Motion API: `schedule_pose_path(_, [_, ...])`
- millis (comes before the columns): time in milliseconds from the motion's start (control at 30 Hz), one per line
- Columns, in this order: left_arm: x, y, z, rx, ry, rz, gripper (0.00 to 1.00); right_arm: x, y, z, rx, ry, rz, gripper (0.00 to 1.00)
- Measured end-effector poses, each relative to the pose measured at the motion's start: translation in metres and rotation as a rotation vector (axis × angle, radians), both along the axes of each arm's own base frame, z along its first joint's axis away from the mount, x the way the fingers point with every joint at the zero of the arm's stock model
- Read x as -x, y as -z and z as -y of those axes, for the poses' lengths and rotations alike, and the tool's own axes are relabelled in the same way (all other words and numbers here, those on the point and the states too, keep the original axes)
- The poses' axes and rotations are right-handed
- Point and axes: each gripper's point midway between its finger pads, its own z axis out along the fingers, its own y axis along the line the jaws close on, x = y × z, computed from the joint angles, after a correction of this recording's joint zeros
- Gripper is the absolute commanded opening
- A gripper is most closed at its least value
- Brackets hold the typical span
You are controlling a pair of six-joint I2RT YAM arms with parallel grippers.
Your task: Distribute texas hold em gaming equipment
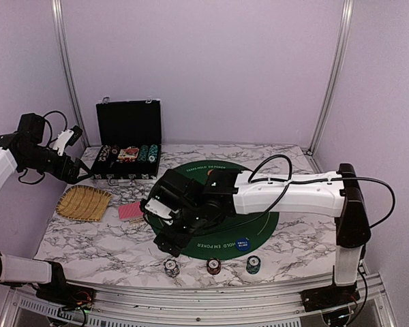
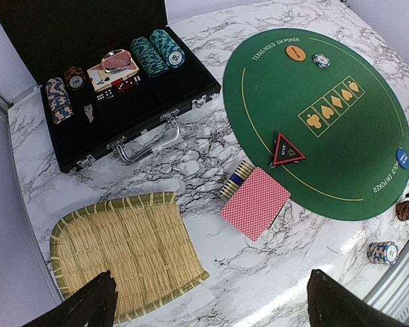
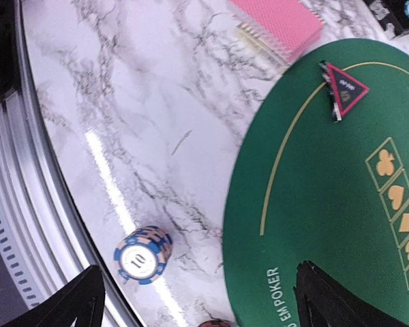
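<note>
The right claw (image 3: 199, 269) is spread wide and holds nothing. It hangs low over the marble at the mat's (image 3: 327, 177) near-left rim. A stack of chips (image 3: 143, 254) marked 10 stands just beside its left finger, close to the table's edge rail. The triangle (image 3: 344, 88) sits on the mat's rim farther out, with the cards (image 3: 279, 20) on the marble just beyond it. The left claw (image 2: 213, 274) is also wide open and empty, held high above the tray (image 2: 123, 252).

The likely risk is a sideways sweep or careless drop, where a finger clips the stack and scatters chips toward the rail.

The top view alone shows three stacks in a row along the near edge. The left wrist view shows the orange disc (image 2: 295, 52), the blue disc (image 2: 403, 158) and the open case (image 2: 102, 102) plainly.
</note>
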Motion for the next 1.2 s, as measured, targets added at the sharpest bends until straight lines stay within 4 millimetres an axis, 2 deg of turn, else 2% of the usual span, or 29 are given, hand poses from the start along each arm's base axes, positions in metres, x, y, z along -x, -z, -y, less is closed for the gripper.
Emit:
schedule_pose_path(167, [0.002,-0.004,0.0,-0.001,0.0,0.013,0.99,0.033,0.032,-0.008,0.06,-0.077,-0.072,0.93])
schedule_pose_path(400, [0.004,-0.004,0.0,-0.001,0.001,0.014,0.99,0.05,0.068,-0.01,0.129,-0.124,-0.149,0.87])
schedule_pose_path(867, [0.004,-0.004,0.0,-0.002,0.001,0.013,0.99,0.054,0.086,-0.008,0.167,-0.152,-0.168,0.68])
schedule_pose_path(1033, [0.004,-0.004,0.0,-0.002,0.002,0.014,0.99,0.054,0.096,-0.007,0.187,-0.158,-0.171,0.57])
schedule_pose_path(1200, [0.004,-0.004,0.0,-0.003,0.003,0.014,0.99,0.054,0.096,-0.007,0.188,-0.162,-0.17,0.47])
